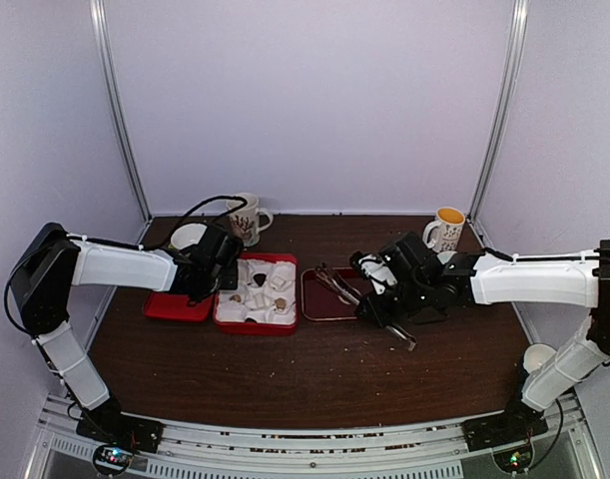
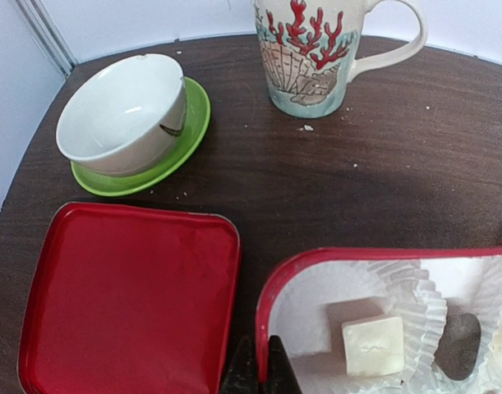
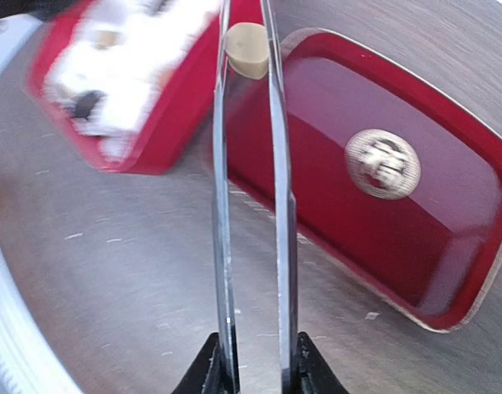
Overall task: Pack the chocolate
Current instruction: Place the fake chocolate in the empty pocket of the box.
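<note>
Near tray (image 3: pixel 448 246) corner: R gripper (image 3: pixel 257 361) clamped on tongs (image 3: pixel 222 246) holding choc (image 3: pixel 247 49); L gripper (image 2: pixel 257 369) pinching box (image 2: pixel 316 258) rim.

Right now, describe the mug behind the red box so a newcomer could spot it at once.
Find the red box lined in white; just behind it, toward the back wall, stands a cream mug. Unlike the yellow-lined mug at the back right, it carries red coral and a shell.

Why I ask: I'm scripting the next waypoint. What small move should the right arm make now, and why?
Probably swing the right claw left toward the red box: its tongs pinch a cream piece that hangs at the edge of the tray, not yet over the box's white cups.
</note>
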You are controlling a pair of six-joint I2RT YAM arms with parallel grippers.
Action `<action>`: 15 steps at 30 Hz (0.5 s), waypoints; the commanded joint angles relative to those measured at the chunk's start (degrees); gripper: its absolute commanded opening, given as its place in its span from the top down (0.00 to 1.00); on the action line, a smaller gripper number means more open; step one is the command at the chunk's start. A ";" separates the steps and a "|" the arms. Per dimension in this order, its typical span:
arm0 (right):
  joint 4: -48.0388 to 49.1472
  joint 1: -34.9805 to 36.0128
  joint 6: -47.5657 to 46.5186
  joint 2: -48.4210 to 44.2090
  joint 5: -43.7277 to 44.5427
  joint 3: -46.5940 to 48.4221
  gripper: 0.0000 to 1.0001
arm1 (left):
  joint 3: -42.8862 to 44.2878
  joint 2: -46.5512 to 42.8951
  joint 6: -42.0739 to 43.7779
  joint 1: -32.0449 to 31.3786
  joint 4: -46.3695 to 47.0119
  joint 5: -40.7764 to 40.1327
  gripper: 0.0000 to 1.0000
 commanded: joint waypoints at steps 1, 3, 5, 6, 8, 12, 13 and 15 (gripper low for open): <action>0.93 0.32 -4.21 -2.84 -12.66 0.49 0.74 | 1.68 -0.58 -0.43 0.50 5.39 1.49 1.00; -0.04 1.06 -5.34 -2.31 -15.68 0.90 0.74 | 1.75 -0.59 -0.45 0.47 5.53 1.53 1.00; -0.70 2.05 -6.22 -1.71 -16.08 1.15 0.74 | 1.67 -0.59 -0.37 0.53 5.74 1.66 1.00; -1.07 2.45 -6.60 -1.35 -16.27 1.27 0.74 | 1.63 -0.55 -0.37 0.49 5.92 1.75 1.00; -1.52 3.23 -7.07 -0.32 -16.75 1.77 0.74 | 1.54 -0.46 -0.37 0.46 6.00 1.89 1.00; -2.59 4.51 -7.84 1.53 -17.39 3.38 0.74 | 1.54 -0.50 -0.30 0.50 6.06 2.06 1.00; -2.76 4.75 -7.97 1.94 -17.40 3.60 0.74 | 1.55 -0.50 -0.23 0.47 6.05 2.03 1.00; -3.26 5.00 -8.11 2.68 -16.97 4.08 0.74 | 1.57 -0.50 -0.19 0.44 5.91 1.99 1.00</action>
